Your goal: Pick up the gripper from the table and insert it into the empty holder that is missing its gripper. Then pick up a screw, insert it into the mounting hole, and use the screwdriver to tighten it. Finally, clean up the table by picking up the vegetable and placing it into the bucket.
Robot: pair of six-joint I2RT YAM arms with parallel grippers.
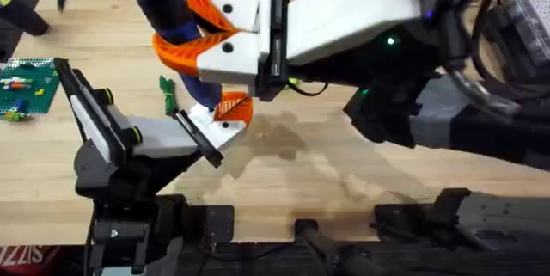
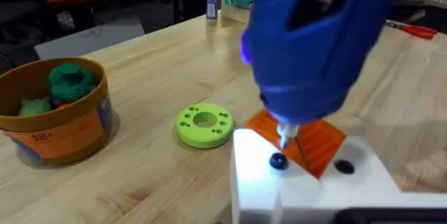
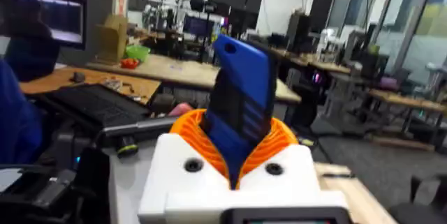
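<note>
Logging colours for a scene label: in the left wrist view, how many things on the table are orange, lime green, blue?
Orange: 2, the bucket and the gripper
Lime green: 1, the ring disc
Blue: 1, the screwdriver
Total: 4

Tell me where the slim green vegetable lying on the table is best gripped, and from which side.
Pinch the vegetable across its thin middle, coming straight down from above: it lies flat on the table, long and narrow, so only its width fits between fingers.
</note>
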